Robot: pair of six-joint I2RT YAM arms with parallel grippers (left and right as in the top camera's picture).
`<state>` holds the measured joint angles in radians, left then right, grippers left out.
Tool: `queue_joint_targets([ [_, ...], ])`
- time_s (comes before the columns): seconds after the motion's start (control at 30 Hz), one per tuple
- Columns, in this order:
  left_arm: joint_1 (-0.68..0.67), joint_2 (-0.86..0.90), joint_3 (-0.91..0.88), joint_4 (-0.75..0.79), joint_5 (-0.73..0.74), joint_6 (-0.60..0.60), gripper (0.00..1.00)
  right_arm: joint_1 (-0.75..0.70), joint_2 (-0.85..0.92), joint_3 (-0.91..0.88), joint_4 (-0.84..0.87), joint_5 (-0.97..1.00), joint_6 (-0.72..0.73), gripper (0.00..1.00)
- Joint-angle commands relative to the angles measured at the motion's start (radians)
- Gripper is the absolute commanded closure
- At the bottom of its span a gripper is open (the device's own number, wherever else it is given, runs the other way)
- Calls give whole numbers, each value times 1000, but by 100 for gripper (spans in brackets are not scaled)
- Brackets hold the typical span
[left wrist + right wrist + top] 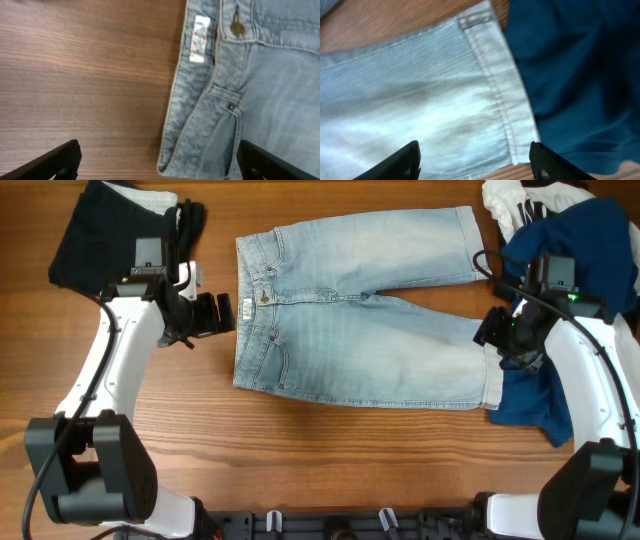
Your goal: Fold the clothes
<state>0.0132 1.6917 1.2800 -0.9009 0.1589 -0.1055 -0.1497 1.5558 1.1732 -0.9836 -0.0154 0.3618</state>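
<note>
Overhead, shorts: you have the light blue denim shorts (pixel 360 310) spread flat mid-way across the brown wooden table (pixel 350 470), with the waistband toward your left arm and both leg ends toward your right arm.
Overhead, left gripper: your left gripper (pixel 222 313) sits just beside the shorts' waistband, over bare wood, and its black fingers point at the denim.
Overhead, right gripper: your right gripper (pixel 497 338) sits at the hem of the shorts' near leg.
Overhead, other clothes: a black folded garment (pixel 100 240) lies apart from the shorts, past the far waistband corner. A dark navy crumpled garment (pixel 590 250) touches the near leg's hem, and a white bunched garment (pixel 510 200) lies beyond the far leg end.
Left wrist, gripper: your left gripper (pixel 157 161) is spread wide and holds nothing. One finger (pixel 55 162) is over wood and the other is over the shorts.
Left wrist, shorts: the waistband edge runs between the fingers. A round brass button (pixel 237 28) and a small white label (pixel 200 39) show on it.
Right wrist, gripper: your right gripper (pixel 475 161) is also spread wide and empty.
Right wrist, shorts: the stitched hem of the shorts' leg lies between the fingers, and the navy cloth lies against its outer edge.
</note>
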Motion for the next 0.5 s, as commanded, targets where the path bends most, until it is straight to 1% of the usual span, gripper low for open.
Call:
queue_joint_targets([
  [0.0, 1, 8, -9, -31, 112, 23, 0, -5, -76, 42, -23, -153, -60, 22],
  [0.03, -7, 11, -20, -6, 114, 30, 0, -5, -90, 42, -28, -178, -75, 21],
  [0.1, -31, 34, -51, 102, 122, 61, 0, -5, -94, 42, -27, -177, -94, 21],
  [0.2, -76, 95, -64, 246, 172, 175, 0, -5, -90, 42, -8, -177, -100, 21],
  [0.33, -182, 221, -64, 461, 173, 301, 0, -5, -90, 42, 23, -177, -100, 22],
  [0.4, -217, 268, -64, 515, 159, 312, 0, -5, -90, 42, 40, -177, -105, 22],
  [0.47, -246, 306, -64, 543, 100, 312, 0, -5, -90, 42, 53, -177, -109, 22],
])
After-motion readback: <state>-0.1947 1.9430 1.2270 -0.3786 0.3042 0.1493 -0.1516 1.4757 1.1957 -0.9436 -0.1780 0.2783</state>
